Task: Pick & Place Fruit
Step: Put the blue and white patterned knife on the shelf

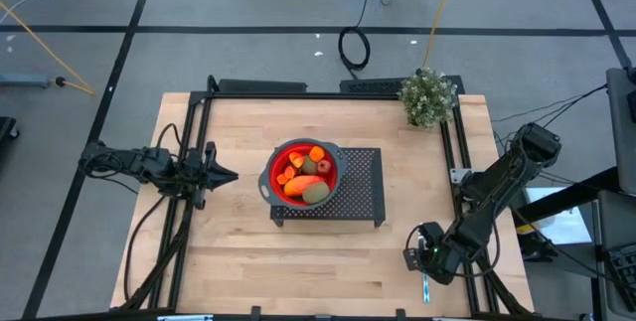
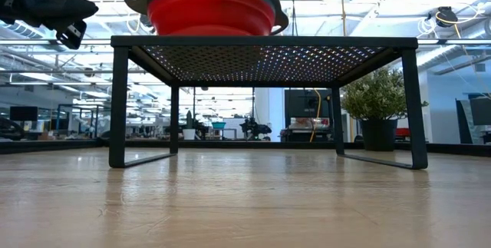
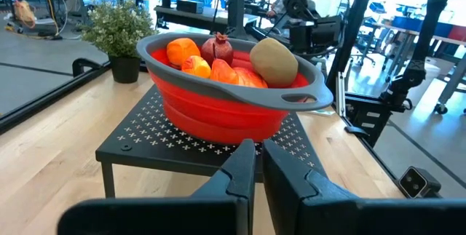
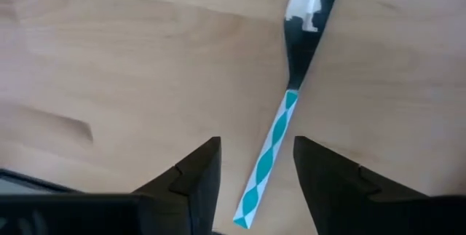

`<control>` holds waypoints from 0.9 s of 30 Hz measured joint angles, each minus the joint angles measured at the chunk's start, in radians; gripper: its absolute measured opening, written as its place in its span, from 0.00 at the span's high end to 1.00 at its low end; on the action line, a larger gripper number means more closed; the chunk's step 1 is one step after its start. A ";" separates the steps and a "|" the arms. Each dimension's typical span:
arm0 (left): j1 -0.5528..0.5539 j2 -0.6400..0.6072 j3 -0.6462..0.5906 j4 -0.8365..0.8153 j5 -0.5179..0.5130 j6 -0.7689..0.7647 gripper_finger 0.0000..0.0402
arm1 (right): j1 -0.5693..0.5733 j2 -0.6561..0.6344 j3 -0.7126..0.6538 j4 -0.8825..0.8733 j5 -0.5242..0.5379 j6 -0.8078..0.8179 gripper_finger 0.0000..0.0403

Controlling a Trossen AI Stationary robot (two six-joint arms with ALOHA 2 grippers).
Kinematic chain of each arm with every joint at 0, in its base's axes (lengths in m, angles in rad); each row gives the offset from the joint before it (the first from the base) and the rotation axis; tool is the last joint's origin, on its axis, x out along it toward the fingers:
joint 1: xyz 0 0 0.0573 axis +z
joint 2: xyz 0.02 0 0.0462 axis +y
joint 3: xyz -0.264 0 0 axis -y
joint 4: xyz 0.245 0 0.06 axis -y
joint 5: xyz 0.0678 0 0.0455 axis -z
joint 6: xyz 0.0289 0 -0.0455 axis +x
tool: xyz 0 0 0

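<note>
The fruit sits heaped in a red bowl point(image 1: 270, 177) with a grey rim, on a black perforated stand point(image 1: 363, 187): a long orange piece point(image 1: 298, 186), a dark red round one point(image 3: 217, 47), a brownish-green oval point(image 3: 274, 62) and small orange bits point(image 3: 183, 50). My left gripper point(image 1: 231, 174) is shut, level, just left of the stand, pointing at the bowl. My right gripper point(image 4: 255, 148) points down, open, near the table's front right corner. Its fingers stand on either side of the light-blue handle point(image 4: 268, 155) of a silver utensil point(image 4: 306, 24) lying flat on the wood, apart from it.
A bushy potted plant point(image 1: 429, 97) stands at the table's far right corner. Black frame rails point(image 1: 189, 162) run along the left, right and far sides of the table. Bare wood lies in front of the stand point(image 2: 261, 44) and under it.
</note>
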 joint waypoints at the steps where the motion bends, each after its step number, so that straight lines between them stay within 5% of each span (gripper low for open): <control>1: 0.000 0.000 0.000 0.000 0.000 0.000 0.94 | 0.000 0.000 -0.007 0.008 0.001 0.005 0.59; 27: 0.000 0.000 0.000 0.006 -0.003 0.001 0.94 | -0.029 0.132 -0.066 0.108 -0.101 0.023 0.59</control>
